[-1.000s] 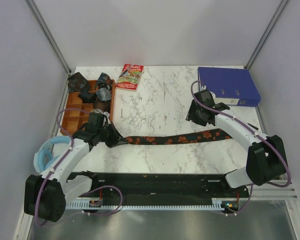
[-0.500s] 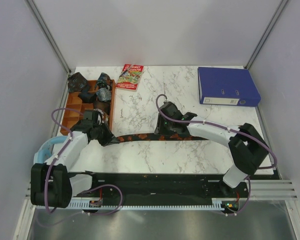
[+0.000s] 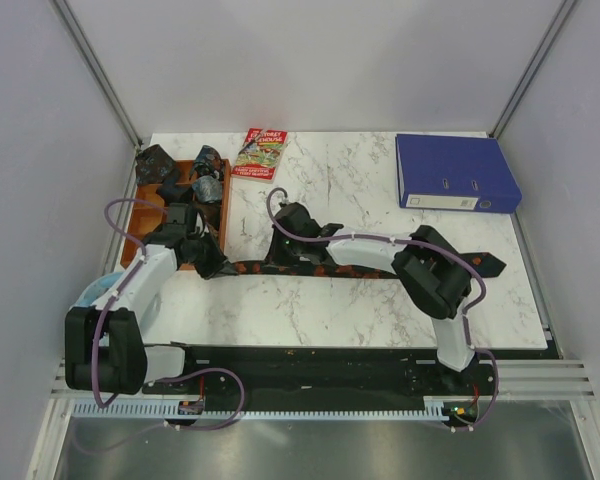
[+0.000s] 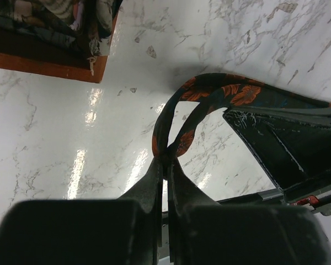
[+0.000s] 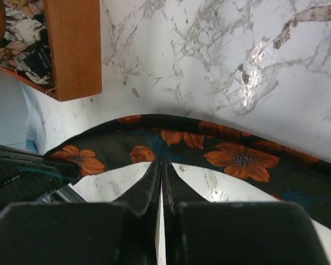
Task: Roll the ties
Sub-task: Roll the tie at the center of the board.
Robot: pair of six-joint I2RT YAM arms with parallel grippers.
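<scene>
The long tie (image 3: pixel 252 268) lies across the middle of the bench (image 3: pixel 310 310). The left claw (image 4: pixel 166 157) is closed, pinching a loop of the tie at its 9 o'clock end, just beside the tray (image 3: pixel 223 215). The right claw (image 5: pixel 161 163) is closed on the tie's edge, near the left claw on its 3 o'clock side. Bundles (image 3: pixel 202 185) sit in the tray at 10 o'clock.

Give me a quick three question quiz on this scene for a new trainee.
1. True or false: the blue binder lies at the near left corner of the table.
2. The left end effector is shut on: A) nothing, B) the long tie, C) the blue binder.
3. Where do the small tie bundles sit?
Key: 1 false, it is far right; 2 B; 3 in the wooden tray.
</scene>
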